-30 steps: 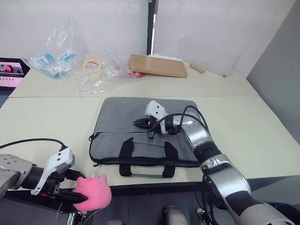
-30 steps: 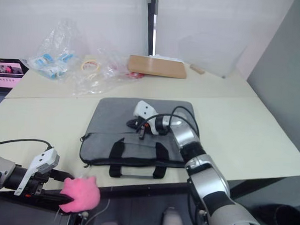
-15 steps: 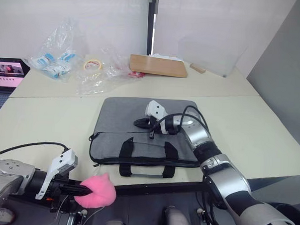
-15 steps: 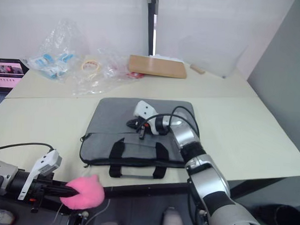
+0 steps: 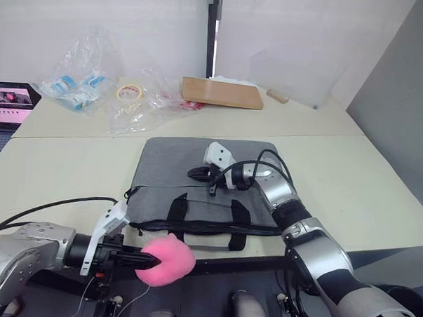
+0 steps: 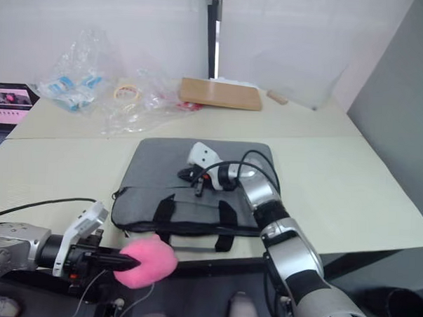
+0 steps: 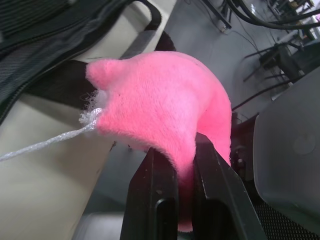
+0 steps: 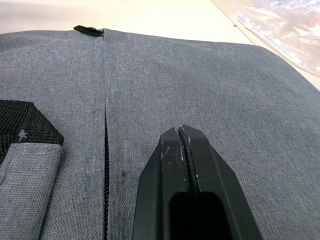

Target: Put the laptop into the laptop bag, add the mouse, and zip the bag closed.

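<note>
The right gripper (image 5: 197, 173) rests on the bag (image 5: 169, 157), fingers closed on nothing. The bag's long side runs left to right. The left gripper (image 5: 140, 258), near the front edge of the tabletop (image 5: 379, 187), pinches a pink toy (image 5: 166, 262).

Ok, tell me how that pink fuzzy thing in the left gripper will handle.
The pink fuzzy thing is probably soft and squashy: its plush pinches in where the left gripper clamps it. It likely weighs little, as it sits held out past the table edge without sagging. Its loose white string might snag.
</note>
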Tool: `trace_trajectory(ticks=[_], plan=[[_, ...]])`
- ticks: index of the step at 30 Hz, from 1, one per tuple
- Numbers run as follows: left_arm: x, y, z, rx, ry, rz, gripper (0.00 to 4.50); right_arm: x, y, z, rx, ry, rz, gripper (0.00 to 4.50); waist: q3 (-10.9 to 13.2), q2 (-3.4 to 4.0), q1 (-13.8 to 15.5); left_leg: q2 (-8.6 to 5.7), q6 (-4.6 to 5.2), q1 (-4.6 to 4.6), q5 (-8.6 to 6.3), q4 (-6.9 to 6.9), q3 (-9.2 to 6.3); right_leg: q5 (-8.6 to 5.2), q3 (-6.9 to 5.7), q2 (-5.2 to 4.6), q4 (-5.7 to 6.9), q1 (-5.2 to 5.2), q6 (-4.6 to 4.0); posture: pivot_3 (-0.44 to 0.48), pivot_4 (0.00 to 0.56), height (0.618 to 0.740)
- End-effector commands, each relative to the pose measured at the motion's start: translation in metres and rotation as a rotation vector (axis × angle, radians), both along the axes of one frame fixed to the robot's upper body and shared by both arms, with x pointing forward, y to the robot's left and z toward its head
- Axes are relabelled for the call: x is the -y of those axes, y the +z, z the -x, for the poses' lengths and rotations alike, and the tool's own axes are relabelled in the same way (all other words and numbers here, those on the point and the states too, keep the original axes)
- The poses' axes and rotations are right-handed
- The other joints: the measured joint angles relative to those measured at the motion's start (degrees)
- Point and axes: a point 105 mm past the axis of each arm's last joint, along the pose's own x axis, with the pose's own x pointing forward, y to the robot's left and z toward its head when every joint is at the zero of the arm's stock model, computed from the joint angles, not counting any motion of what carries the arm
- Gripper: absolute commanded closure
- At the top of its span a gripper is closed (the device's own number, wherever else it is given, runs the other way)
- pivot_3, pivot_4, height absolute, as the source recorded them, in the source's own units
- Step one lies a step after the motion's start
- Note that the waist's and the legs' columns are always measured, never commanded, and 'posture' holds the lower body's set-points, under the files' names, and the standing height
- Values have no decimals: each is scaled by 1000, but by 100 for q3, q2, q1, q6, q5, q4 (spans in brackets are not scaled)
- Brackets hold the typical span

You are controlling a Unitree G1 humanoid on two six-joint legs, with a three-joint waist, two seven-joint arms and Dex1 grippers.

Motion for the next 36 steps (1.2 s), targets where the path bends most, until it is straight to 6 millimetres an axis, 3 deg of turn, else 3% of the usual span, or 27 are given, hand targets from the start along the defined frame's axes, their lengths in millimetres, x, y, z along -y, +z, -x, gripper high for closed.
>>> trace_trajectory(ticks=[1, 7, 18, 27, 34, 36], plan=[[19, 3, 6, 24, -90, 46, 4450, 23, -84, 18, -210, -59, 213, 4500, -1, 0, -4, 0, 0, 0, 0, 0, 0, 0, 0, 0, 0, 0, 0, 0, 150, 740], [48, 0, 3, 46, -154, 125, 4450, 20, -91, 21, -214, -52, 234, 4500, -27, -3, -6, 0, 0, 6, 0, 0, 0, -1, 1, 2, -1, 6, -1, 0, 150, 740], [83, -1, -7, 77, -177, 211, 4450, 18, -91, 23, -215, -44, 235, 4500, -34, -6, -11, 6, 2, 55, -1, -10, 0, -14, 5, 9, -8, 58, -11, 0, 150, 740], [134, -2, -19, 112, -237, 297, 4450, 16, -93, 27, -225, -16, 242, 4500, -40, -3, -16, 8, 6, 73, -4, -11, -9, -19, 10, 18, -18, 88, -5, 0, 150, 740], [132, -7, -20, 105, -218, 284, 4450, 16, -89, 25, -221, -15, 240, 4500, -57, 26, -3, 37, 14, 75, -9, -15, -14, -29, 16, 51, -19, 88, -12, 0, 150, 740], [119, -7, -21, 101, -168, 282, 3654, 15, -87, 24, -219, -13, 236, 4500, -57, 31, -13, 38, 15, 76, -9, -16, -13, -32, 16, 52, -19, 88, -12, 0, 150, 740]])
